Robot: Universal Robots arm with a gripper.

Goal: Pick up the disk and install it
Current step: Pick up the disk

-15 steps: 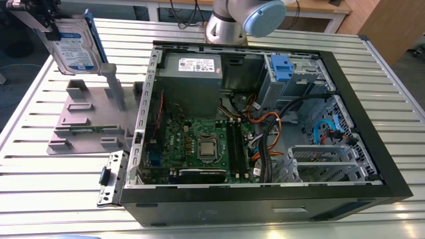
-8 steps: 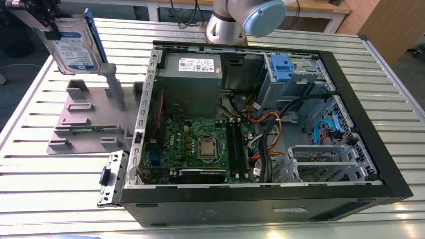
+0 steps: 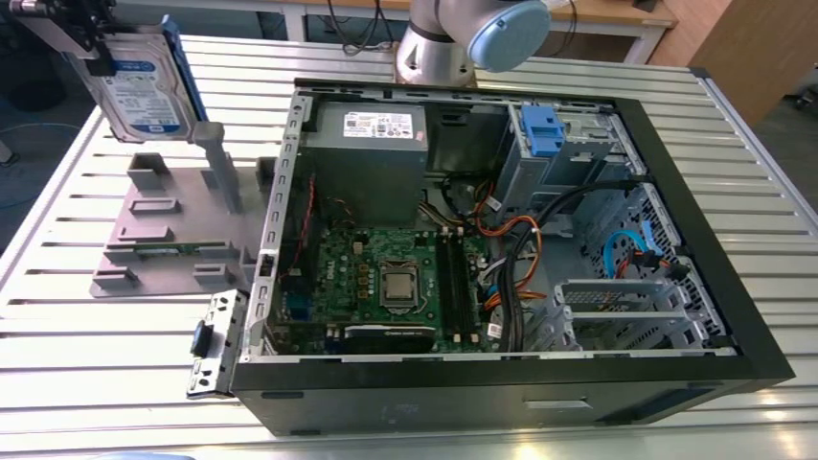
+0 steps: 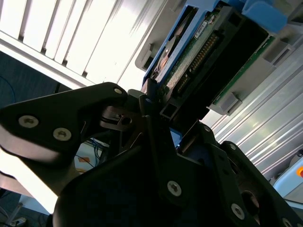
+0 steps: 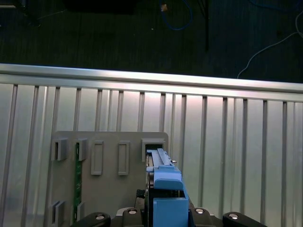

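Gripper (image 3: 92, 38) clamped on the disk (image 3: 138, 88), held clear above grey holder (image 3: 167, 230). Pick-up done, install pending; drive bay (image 3: 581, 153) well apart, likely needs square alignment

Silver arm (image 3: 432, 57) with a black gripper (image 4: 171, 112)
The arm is a silver-grey tube topped by a rounded pale-blue joint cap (image 3: 509, 31). The gripper is matte black, made of flat angular link plates (image 4: 71, 118) pinned with round silver screws (image 4: 61, 134) in both wrist views.

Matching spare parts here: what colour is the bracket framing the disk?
Blue bracket around the disk; best in the exterior view.
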